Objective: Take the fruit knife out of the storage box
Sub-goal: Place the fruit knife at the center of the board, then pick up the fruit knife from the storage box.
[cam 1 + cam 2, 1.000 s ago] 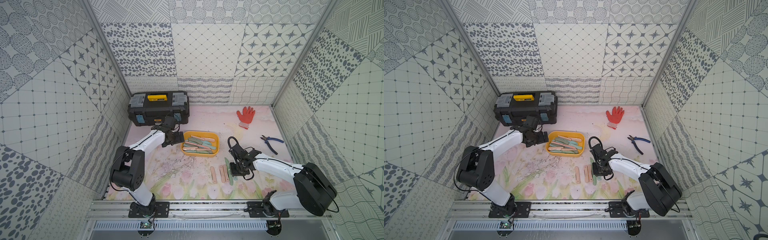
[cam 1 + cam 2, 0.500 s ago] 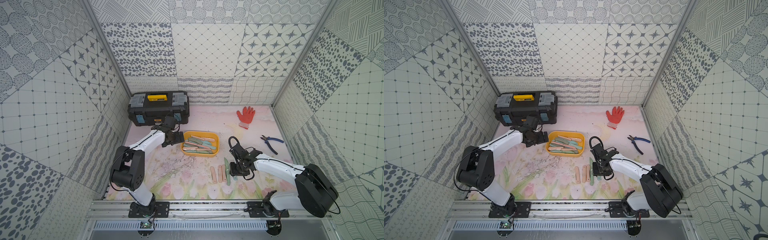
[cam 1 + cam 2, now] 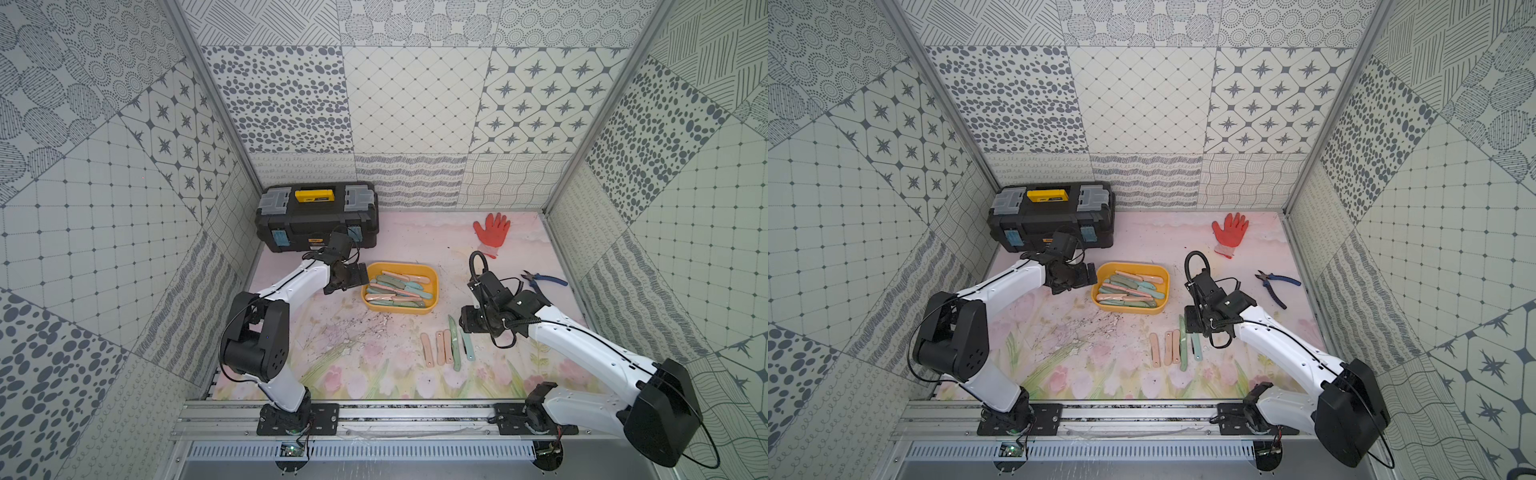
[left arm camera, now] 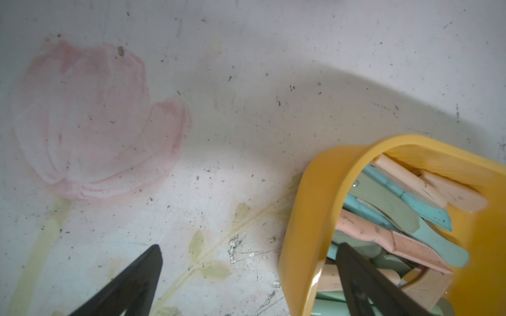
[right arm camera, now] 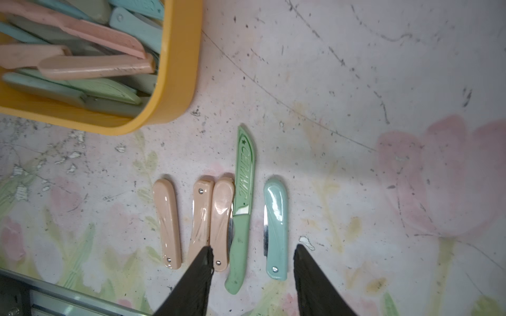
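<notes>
Basically it's moving between picks: right fingers (image 5: 191,279) rising parted, empty, over fruit knives (image 5: 243,177) lined on the worktop (image 5: 356,109), left fingers (image 4: 128,281) gaping wide astride the storage box (image 4: 309,205) rim, probably needing another from inside.

I have two arms: the left arm (image 3: 291,286) at 8 o'clock in a top view and the right arm (image 3: 582,349) at 4 o'clock. Each has smooth white links, black joints and a big rounded black shoulder (image 3: 660,411). A thin black cable (image 3: 590,337) runs along the white link, and a thicker loop (image 3: 476,259) rises at the right wrist. The black base plates (image 3: 297,417) carry small screws. My right gripper (image 5: 253,247) has matte black fingers (image 5: 191,281) that taper to a point.
</notes>
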Available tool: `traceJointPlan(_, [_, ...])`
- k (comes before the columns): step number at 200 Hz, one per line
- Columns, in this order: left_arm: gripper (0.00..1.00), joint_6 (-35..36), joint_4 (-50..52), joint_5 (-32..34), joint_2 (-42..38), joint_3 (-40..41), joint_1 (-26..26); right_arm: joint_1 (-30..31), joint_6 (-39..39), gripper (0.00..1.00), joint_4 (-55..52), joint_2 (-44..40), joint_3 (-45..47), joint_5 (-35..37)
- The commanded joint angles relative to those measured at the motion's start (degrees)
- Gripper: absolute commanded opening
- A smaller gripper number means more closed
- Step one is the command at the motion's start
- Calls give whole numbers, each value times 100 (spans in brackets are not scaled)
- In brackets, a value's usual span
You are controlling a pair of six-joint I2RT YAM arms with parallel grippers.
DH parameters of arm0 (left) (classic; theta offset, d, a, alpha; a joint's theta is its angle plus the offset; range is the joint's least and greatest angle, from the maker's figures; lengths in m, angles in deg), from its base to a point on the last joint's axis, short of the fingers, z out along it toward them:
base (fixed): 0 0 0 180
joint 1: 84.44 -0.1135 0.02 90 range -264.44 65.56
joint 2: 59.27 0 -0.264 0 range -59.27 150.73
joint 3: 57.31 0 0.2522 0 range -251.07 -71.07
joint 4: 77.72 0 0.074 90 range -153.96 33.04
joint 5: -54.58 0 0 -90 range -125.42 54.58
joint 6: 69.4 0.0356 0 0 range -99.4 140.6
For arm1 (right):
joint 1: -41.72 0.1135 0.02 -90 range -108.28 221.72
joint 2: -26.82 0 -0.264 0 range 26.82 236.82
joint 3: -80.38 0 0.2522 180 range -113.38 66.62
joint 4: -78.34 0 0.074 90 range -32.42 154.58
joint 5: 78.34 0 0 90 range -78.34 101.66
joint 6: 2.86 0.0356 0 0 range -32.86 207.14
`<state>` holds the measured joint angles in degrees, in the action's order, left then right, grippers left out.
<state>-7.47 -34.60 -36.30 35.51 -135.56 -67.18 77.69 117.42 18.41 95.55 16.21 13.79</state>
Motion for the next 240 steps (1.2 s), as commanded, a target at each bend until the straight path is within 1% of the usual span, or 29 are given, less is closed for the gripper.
traceJointPlan(1, [99,-27,44,67,-76,-32,15,-2,-666,51,398,131,-477,142])
traceJointPlan(30, [99,-21,43,54,-64,-42,8,-11,-1578,53,872,656,-1168,85])
traceJointPlan(48, [99,-18,52,62,-66,-38,19,-11,-2039,56,1088,1139,-1645,-152])
traceJointPlan(94, [99,-31,21,9,-57,-12,18,-13,-2913,58,1277,2415,-2821,-806])
traceJointPlan(112, [99,-31,18,2,-56,-12,23,-11,-3170,59,1117,2941,-3326,-976])
traceJointPlan(143, [99,-24,27,9,-58,-11,28,-11,-3505,59,610,3860,-4213,-1327])
traceJointPlan(160, [99,-21,25,19,-63,-22,24,-2,-3609,58,387,4284,-4616,-1391])
traceJointPlan(194, [99,-25,26,22,-53,-20,28,23,-3760,58,242,4845,-5169,-1395])
traceJointPlan(240, [99,-31,26,19,-56,-20,18,107,-3736,57,-89,5521,-5852,-1384])
